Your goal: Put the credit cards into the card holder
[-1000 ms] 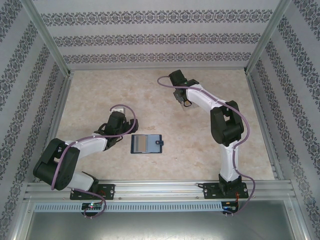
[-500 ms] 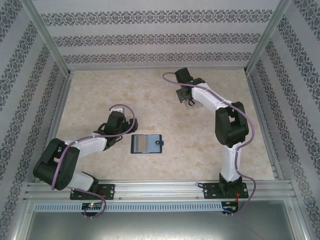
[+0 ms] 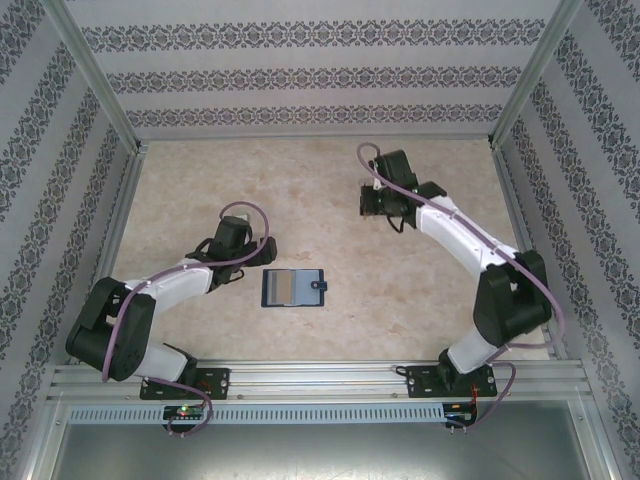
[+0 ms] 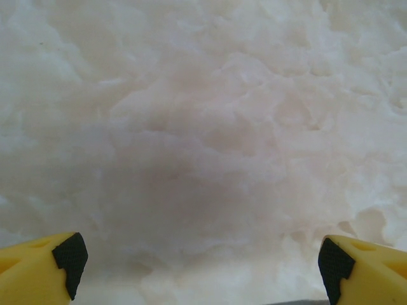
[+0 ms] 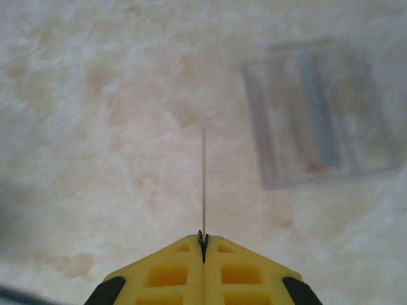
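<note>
Edgewise, credit card (image 5: pixel 203 181) pinched in right tool (image 5: pixel 203 241)

The worktop (image 3: pixel 380 300) looks matt, stone-marbled; pincer fingers (image 4: pixel 28 273) are smooth yellow plastic; the case (image 5: pixel 318 114) is clear plastic.
</note>
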Controlling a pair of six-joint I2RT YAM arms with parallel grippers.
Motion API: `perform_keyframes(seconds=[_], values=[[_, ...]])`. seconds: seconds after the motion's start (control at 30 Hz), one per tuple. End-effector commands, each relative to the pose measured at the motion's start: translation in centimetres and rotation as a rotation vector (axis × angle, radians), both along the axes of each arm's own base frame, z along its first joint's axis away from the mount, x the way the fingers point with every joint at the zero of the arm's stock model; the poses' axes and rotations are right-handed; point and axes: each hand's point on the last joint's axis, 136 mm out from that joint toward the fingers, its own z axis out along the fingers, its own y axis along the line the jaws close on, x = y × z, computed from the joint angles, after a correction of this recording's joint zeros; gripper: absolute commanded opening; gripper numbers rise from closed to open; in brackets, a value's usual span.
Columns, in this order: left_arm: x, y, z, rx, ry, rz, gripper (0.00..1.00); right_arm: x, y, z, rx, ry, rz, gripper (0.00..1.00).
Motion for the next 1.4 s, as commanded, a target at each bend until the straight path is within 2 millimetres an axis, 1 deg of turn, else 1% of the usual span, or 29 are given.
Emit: perform_keyframes(seconds=[0.0, 0.07, 0.13, 0.23, 0.3, 0.37, 0.47, 0.53, 0.63, 0.7, 0.8, 0.87, 1.0, 1.1, 1.17, 1.2, 1.27, 1.37], values=[[-3.2, -0.3, -0.9, -0.04, 0.157, -0.037, 0.95, -2.5, 4.3, 0.3, 0.279, 0.045, 0.023, 0.0], [-4.8, -0.8, -1.4, -0.102, 0.21, -0.043, 0.95, -4.1, 6.6, -0.2, 0.401, 0.073, 0.058, 0.0], [-6.4, -0.6, -1.9, -0.109, 0.277, -0.034, 0.95, -5.5, 8.7, -0.9, 0.485, 0.113, 0.089, 0.0], [-8.1, -0.7, -2.8, -0.12, 0.345, -0.054, 0.92, -7.4, 11.5, -1.9, 0.564, 0.165, 0.123, 0.0], [-8.9, -1.0, -3.1, -0.136, 0.368, -0.076, 0.87, -8.3, 12.7, -2.9, 0.575, 0.178, 0.136, 0.0], [-9.7, -1.3, -3.4, -0.158, 0.388, -0.096, 0.83, -9.1, 13.9, -4.3, 0.588, 0.202, 0.142, 0.0], [-10.4, -1.4, -3.5, -0.172, 0.4, -0.101, 0.78, -10.4, 15.5, -5.9, 0.652, 0.289, 0.182, 0.0], [-10.6, -1.4, -3.6, -0.176, 0.396, -0.106, 0.75, -11.2, 15.6, -7.2, 0.664, 0.328, 0.186, 0.0], [-10.9, -1.6, -4.0, -0.183, 0.413, -0.112, 0.69, -12.4, 15.0, -9.0, 0.655, 0.356, 0.17, 0.0], [-11.2, -1.9, -4.3, -0.192, 0.424, -0.128, 0.7, -13.3, 14.6, -10.0, 0.634, 0.362, 0.178, 0.0], [-11.4, -1.9, -4.8, -0.186, 0.432, -0.124, 0.7, -14.1, 14.3, -10.8, 0.616, 0.374, 0.19, 0.0], [-11.6, -1.9, -5.1, -0.184, 0.445, -0.124, 0.69, -14.5, 14.4, -10.9, 0.629, 0.386, 0.201, 0.0], [-11.6, -1.8, -5.6, -0.163, 0.454, -0.124, 0.67, -14.8, 14.7, -10.3, 0.636, 0.381, 0.231, 0.0], [-11.7, -1.8, -5.9, -0.159, 0.467, -0.123, 0.61, -14.9, 14.8, -10.4, 0.643, 0.396, 0.231, 0.0], [-11.6, -1.9, -5.9, -0.165, 0.461, -0.126, 0.6, -15.1, 15.3, -10.1, 0.663, 0.403, 0.249, 0.0], [-11.7, -2.0, -6.0, -0.162, 0.462, -0.128, 0.59, -15.2, 15.4, -10.2, 0.659, 0.401, 0.255, 0.0], [-11.6, -1.9, -6.0, -0.16, 0.463, -0.123, 0.59, -15.4, 15.4, -10.9, 0.642, 0.41, 0.249, 0.0], [-11.6, -2.0, -6.0, -0.161, 0.464, -0.13, 0.58, -15.5, 15.8, -11.5, 0.66, 0.435, 0.246, 0.0]])
